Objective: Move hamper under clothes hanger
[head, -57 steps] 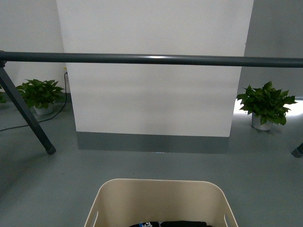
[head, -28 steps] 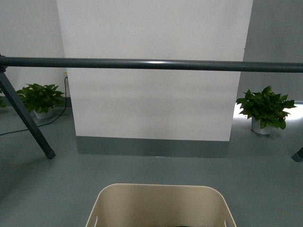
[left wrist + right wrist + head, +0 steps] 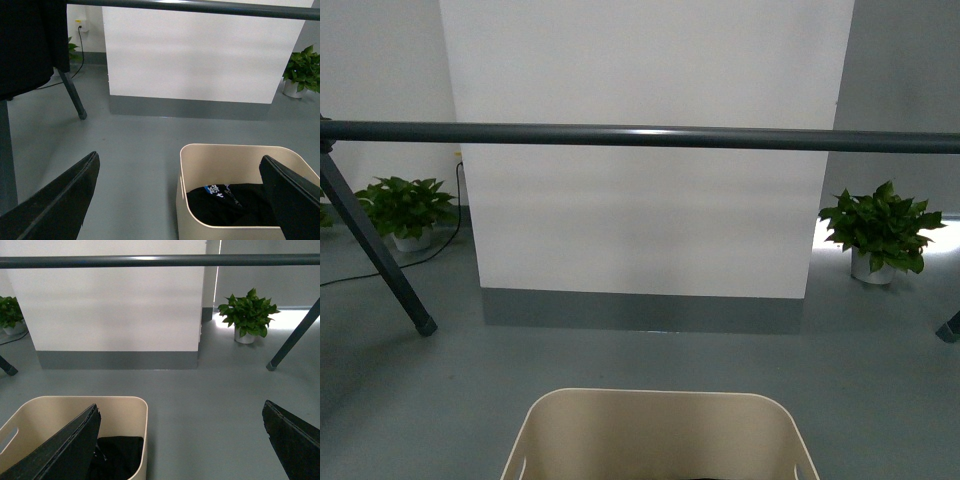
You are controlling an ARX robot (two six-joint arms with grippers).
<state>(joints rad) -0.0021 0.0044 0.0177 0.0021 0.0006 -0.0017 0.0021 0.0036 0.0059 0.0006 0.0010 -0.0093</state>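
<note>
— Is the hamper [image 3: 658, 432] under the clothes hanger [image 3: 640, 135] yet?
— Seemingly not; the bar lies beyond it. The left claw [image 3: 180, 200] and right claw [image 3: 182, 440] hang spread, straddling its rim, gripping nothing. Pushing forward remains.

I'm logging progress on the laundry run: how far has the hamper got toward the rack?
Done: the hamper faces the clothes hanger, roughly centred on its bar. In hand: both grippers' fingers are spread wide, gripping nothing. Left: bare floor separates tub from rack, so it isn't under the bar yet.
</note>
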